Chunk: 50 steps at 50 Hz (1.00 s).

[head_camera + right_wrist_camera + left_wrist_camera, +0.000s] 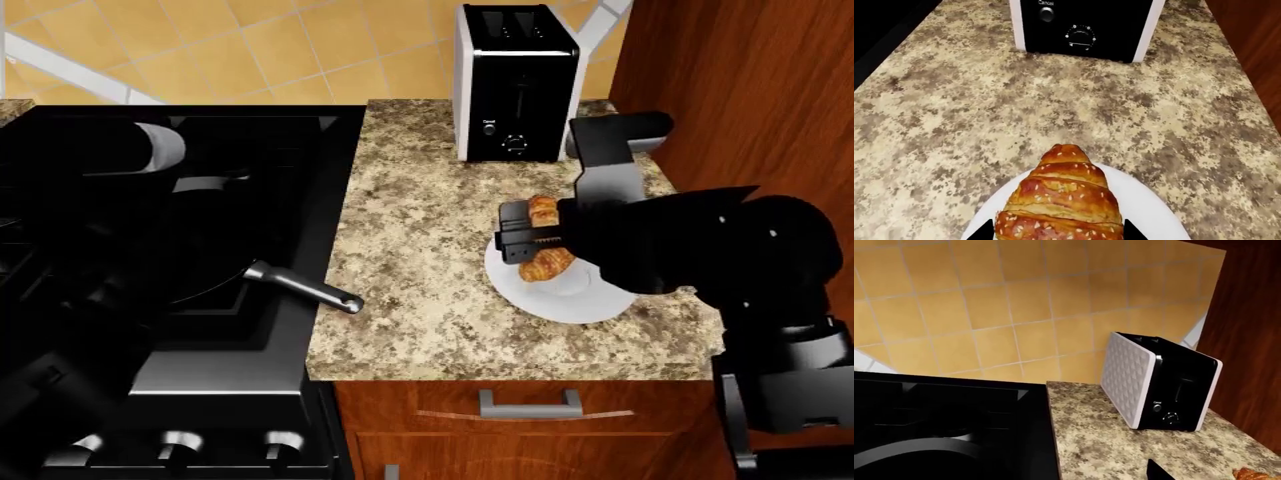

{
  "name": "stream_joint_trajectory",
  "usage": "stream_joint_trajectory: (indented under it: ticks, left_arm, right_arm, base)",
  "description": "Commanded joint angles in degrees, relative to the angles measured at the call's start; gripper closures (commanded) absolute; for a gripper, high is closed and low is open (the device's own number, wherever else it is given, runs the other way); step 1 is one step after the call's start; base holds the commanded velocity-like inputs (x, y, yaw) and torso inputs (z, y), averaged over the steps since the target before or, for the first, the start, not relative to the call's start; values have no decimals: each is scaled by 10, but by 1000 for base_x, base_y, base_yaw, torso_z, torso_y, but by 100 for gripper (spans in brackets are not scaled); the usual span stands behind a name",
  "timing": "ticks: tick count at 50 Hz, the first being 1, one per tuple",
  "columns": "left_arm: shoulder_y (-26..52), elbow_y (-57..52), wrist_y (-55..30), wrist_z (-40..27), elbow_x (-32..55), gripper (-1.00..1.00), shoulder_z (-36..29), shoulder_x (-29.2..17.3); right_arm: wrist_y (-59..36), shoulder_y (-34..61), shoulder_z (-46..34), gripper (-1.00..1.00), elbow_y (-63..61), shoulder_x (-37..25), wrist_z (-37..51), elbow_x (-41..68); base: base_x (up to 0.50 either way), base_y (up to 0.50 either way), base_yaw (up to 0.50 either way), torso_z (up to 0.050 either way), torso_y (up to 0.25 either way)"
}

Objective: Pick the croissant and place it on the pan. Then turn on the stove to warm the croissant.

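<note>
The croissant [543, 240] lies on a round white plate [567, 296] on the speckled stone surface [414, 260], between the stove [160, 330] and the wooden cabinet wall [747, 90]. The right gripper [531, 241] is down over the pastry, its dark jaws straddling the middle, one on each side. In the right wrist view the two black tips show flanking the croissant [1062, 200] at its wide part, close against its sides (whether they actually press it or just frame it I cannot tell). The plate [1147, 205] peeks out white beneath it.

Behind the plate stands a white-and-black toaster [517, 85], upright, its dial facing forward; the same toaster [1159, 381] stands at the right of the left wrist view, and its front panel [1084, 25] is in the right wrist one.

The pan [200, 250] sits on the stove's grates, its silver handle [304, 287] reaching out over the edge of the surface toward the plate, well apart from it. The left gripper is lost in the dark arm mass over the stove, so its jaws cannot be judged
</note>
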<state>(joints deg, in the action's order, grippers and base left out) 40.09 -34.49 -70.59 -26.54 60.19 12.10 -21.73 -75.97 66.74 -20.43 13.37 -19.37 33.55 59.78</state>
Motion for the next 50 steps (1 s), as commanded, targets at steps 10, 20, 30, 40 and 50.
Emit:
stream_joint_trajectory:
  ticks: [10,20,30,40,50]
  left_arm:
    - [20,-29,-33,-49,68,-100,31,-6]
    - [34,-36,-43,-69,86,-100,30,-12]
    - [39,-35,-41,-75,88,-100,26,-17]
    - [45,-31,-36,-79,86,-100,27,-27]
    - [42,-31,-32,-83,90,-100,26,-30]
  right_arm:
    - [-40,9,41,100,-101,-10,44,56]
    - [36,3,33,100,-165,-39,-23,35]
    - [72,-2,33,100,-195,-49,-46,28]
    - [108,21,13,100,-215,-58,-78,-2]
    - [113,29,11,100,-218,-59,-84,-2]
  base:
    - [0,0,0,0,0]
    - [0,0,0,0,0]
    - [0,0,0,0,0]
    - [0,0,0,0,0]
    - [0,484,0,0,0]
